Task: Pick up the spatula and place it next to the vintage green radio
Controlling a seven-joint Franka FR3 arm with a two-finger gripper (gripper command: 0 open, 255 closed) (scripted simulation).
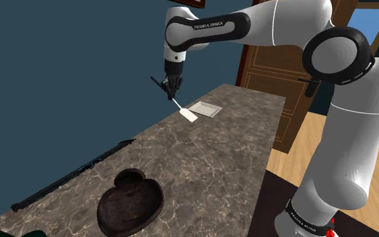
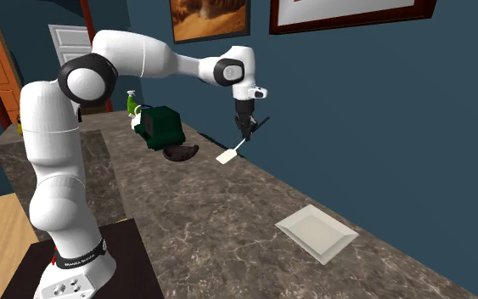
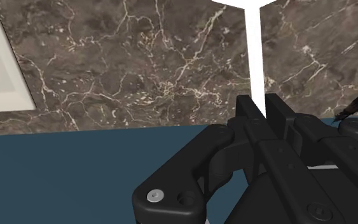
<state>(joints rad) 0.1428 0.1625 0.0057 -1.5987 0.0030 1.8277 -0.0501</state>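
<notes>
White: one spatula [image 1: 187,114] clasped in the hand [image 1: 174,95], one square plate [image 1: 206,108] nearby.

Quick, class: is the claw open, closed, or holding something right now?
Claw: closed on the white spatula, holding it in the air above the counter.

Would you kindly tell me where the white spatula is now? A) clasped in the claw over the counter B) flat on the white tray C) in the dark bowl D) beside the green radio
A: the claw clasps the spatula by its handle, the blade hanging over the counter, apart from the tray.
</notes>
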